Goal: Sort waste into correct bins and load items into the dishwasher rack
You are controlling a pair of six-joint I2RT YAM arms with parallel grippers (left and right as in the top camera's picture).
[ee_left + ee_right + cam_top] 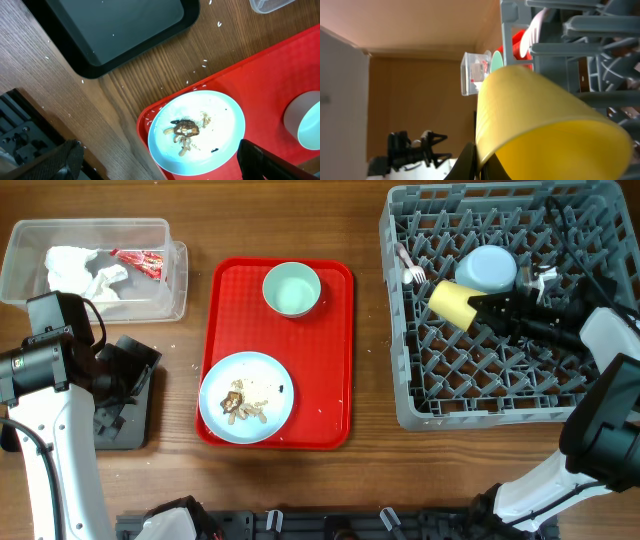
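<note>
My right gripper (482, 306) is shut on the rim of the small yellow cup (451, 301) and holds it on its side over the grey dishwasher rack (400, 395). In the right wrist view its fingers (484, 161) pinch the cup wall (540, 115). A light blue bowl (487, 268) lies upside down in the rack, with a white fork (409, 268) near the rack's left wall. My left gripper (128, 370) is open and empty above the black tray (125, 425), its fingers (160, 165) spread wide. The light blue plate (245, 396) holds beige food scraps (184, 131). The pale green bowl (291, 288) is empty.
Plate and green bowl stand on a red serving tray (335, 360) at the table's middle. The clear tub (20, 275) at the back left holds white napkins (82, 270) and a red-and-white wrapper (140, 261). Small crumbs lie on the wood near the black tray (115, 30).
</note>
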